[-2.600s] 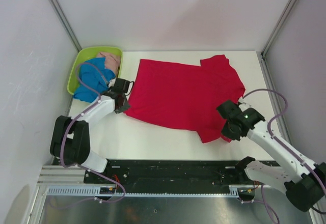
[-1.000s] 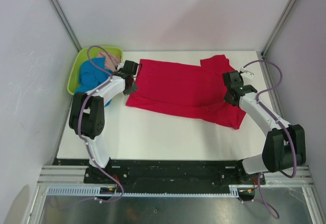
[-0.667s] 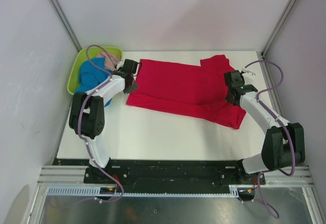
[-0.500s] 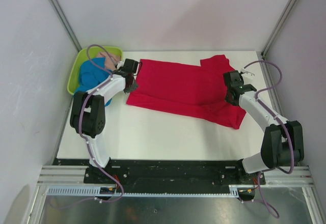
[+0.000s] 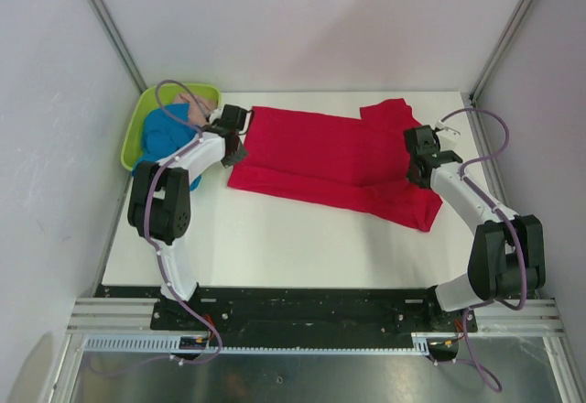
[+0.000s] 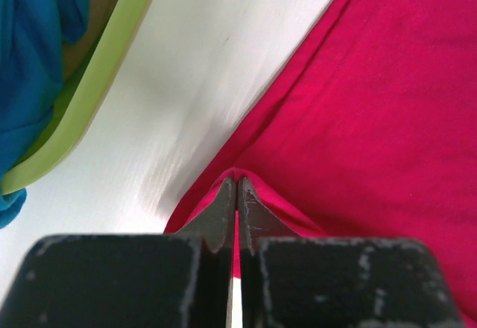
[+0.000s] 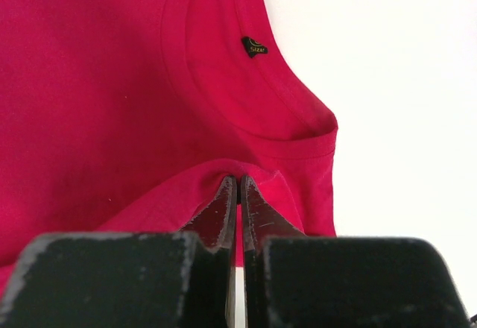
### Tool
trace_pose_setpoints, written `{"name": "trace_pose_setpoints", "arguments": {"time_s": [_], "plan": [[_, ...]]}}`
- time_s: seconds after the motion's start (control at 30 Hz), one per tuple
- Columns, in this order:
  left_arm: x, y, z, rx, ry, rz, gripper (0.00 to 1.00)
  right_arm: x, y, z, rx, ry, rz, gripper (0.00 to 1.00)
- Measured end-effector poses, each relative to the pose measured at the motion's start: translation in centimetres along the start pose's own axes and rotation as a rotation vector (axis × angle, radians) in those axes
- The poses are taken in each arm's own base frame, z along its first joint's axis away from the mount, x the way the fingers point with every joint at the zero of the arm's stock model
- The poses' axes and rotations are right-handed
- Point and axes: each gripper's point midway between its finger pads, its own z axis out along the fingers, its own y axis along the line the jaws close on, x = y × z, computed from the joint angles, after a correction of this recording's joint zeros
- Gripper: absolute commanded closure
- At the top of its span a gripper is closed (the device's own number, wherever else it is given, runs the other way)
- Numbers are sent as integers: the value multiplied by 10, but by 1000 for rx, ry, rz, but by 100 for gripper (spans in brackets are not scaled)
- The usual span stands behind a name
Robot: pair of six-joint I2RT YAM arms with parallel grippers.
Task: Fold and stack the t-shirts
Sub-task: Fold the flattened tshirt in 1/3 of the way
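1. Two arms are stretched out over the table (image 5: 275,247) in the top view, and the big change is plain. A couple of seconds back the red t-shirt (image 5: 330,160) spread well toward the arm bases. Now its near edge is carried up over the body, so the cloth lies as a narrower band across the far half of the table. The left gripper (image 5: 236,142) sits at the shirt's left end, just beside the lime-green basket (image 5: 137,119). The right gripper (image 5: 419,157) sits at the right end. Over the last second both barely move, so I judge the lengthwise fold is at its landing point and release comes next. The blue t-shirt (image 5: 160,137) and pink t-shirt (image 5: 197,105) are in the basket, not yet folded.

2. Left wrist view: the left gripper (image 6: 237,186) is pinched tight on a small peak of the red t-shirt (image 6: 358,104). White table (image 6: 223,60) and the basket rim (image 6: 104,82) lie beyond, with the blue t-shirt (image 6: 30,60) inside.

3. Right wrist view: the right gripper (image 7: 237,185) is likewise clamped on a lifted fold of the red t-shirt (image 7: 89,82). Ahead lie the collar (image 7: 223,97) and its size label (image 7: 254,45).
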Motion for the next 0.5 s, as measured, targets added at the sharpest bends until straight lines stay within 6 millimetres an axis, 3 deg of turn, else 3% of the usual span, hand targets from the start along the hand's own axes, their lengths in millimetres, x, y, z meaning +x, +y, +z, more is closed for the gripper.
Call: {"name": "trace_pose_setpoints", "arguments": {"time_s": [0.5], "plan": [[-3, -7, 11, 12, 9, -7, 100, -8, 9, 15, 8, -1, -2, 100]]}}
